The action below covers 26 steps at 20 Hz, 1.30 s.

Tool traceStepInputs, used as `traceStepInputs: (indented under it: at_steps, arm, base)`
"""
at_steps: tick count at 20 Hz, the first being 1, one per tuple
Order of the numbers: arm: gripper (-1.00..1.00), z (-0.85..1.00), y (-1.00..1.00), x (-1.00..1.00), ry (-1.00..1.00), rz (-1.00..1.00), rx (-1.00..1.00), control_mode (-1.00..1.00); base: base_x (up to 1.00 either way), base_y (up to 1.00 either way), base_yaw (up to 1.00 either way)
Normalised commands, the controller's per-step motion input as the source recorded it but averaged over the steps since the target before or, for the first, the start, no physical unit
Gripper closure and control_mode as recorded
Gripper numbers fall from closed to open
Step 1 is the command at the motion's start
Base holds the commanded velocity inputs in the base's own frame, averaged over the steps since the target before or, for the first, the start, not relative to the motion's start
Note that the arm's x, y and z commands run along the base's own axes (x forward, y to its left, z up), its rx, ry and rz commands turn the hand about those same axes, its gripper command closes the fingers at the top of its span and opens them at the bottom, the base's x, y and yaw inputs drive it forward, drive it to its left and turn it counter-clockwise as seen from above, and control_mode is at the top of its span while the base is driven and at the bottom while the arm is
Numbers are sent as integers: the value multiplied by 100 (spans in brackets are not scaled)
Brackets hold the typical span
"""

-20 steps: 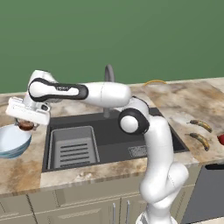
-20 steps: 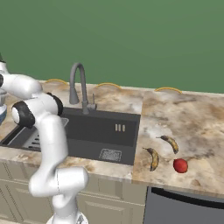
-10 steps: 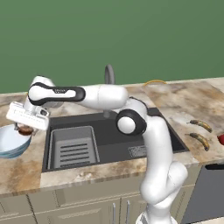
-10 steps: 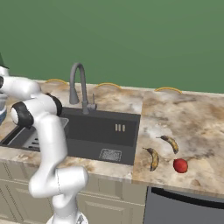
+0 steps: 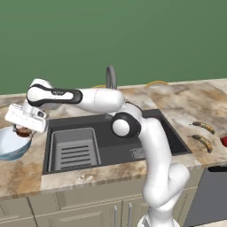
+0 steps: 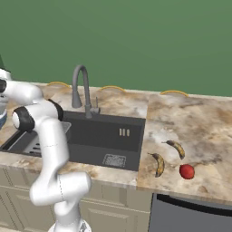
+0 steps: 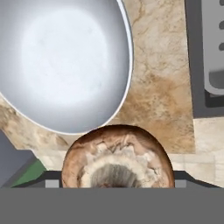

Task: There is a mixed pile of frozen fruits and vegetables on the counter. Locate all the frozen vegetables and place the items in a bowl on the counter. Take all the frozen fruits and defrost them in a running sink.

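Gripping the dark-brown mushroom-like lump [image 7: 117, 157] between widely spread fingers, the end effector [image 5: 23, 131] hangs over the near rim of the pale-blue bowl [image 5: 9, 142], which sits on the marbled surface [image 5: 177, 99] left of the sink [image 5: 102, 137]. From the hand camera, the bowl's whitish inside lies just beyond the lump. Right of the sink, two bananas [image 6: 158, 164] lie beside the red piece [image 6: 186, 171]
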Motion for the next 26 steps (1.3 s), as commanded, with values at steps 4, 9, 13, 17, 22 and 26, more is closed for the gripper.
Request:
traceStepInputs:
  at_steps: [4, 9, 13, 17, 22, 26]
  arm:
    - [100, 0, 20, 24, -7, -8, -14, -100]
    - [100, -5, 26, 11, -13, -8, -10, -100]
    - [100, -8, 1, 2, -3, -4, 0, -100]
    - [100, -26, 0, 24, 0, -7, 0, -100]
    - [100, -29, 5, 18, 0, -10, 0, -100]
    - [-100, -20, 15, 0, 0, -8, 0, -100]
  base:
    - [0, 0, 0]
    - [0, 0, 0]
    - [0, 0, 0]
    - [0, 0, 0]
    - [0, 0, 0]
    - [0, 0, 0]
